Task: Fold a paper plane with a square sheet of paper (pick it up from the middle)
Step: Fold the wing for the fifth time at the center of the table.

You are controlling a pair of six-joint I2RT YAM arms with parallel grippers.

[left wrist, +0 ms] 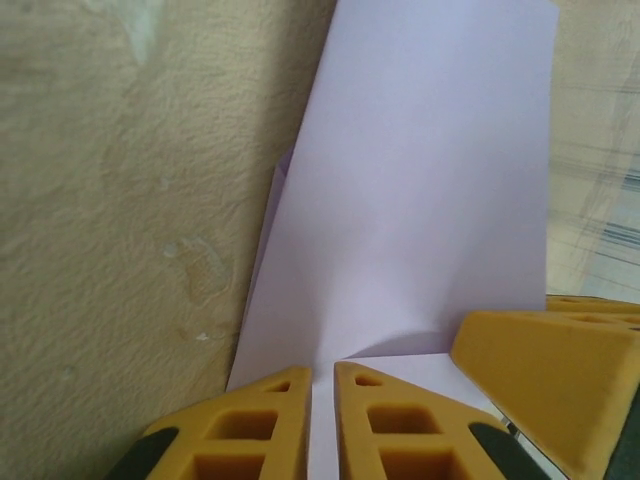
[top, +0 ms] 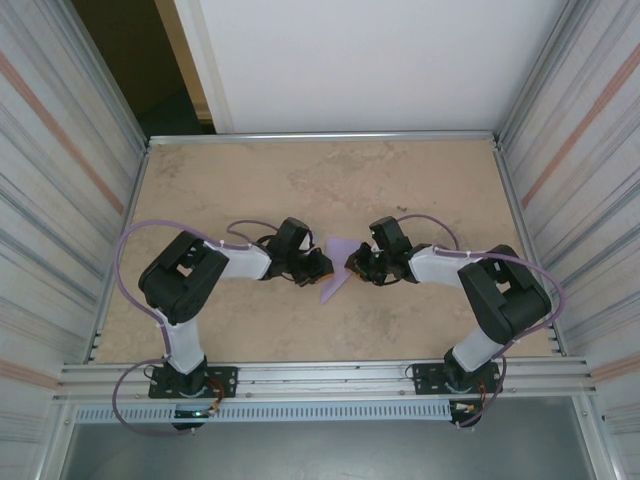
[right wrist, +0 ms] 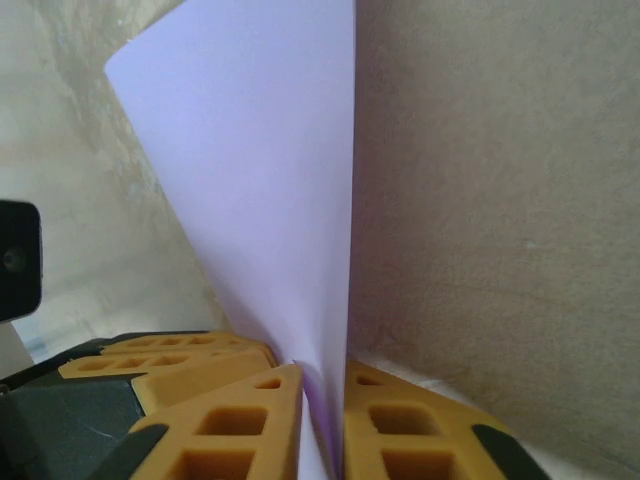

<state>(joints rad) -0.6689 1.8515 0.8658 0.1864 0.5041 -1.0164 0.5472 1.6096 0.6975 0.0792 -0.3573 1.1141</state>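
- I count one folded lavender paper [top: 334, 286], raised at mid-table [top: 250, 190], between the two arms.
- I count two grippers: left gripper [left wrist: 322, 385] pinches the paper's edge; right gripper [right wrist: 322, 400] is clamped on it from the opposite side.

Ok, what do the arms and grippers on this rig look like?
Both arms, left arm and right arm, have black joint housings, white links and looping lavender cables. The left gripper and right gripper carry orange-yellow fingers with lattice cut-outs and dark patches.
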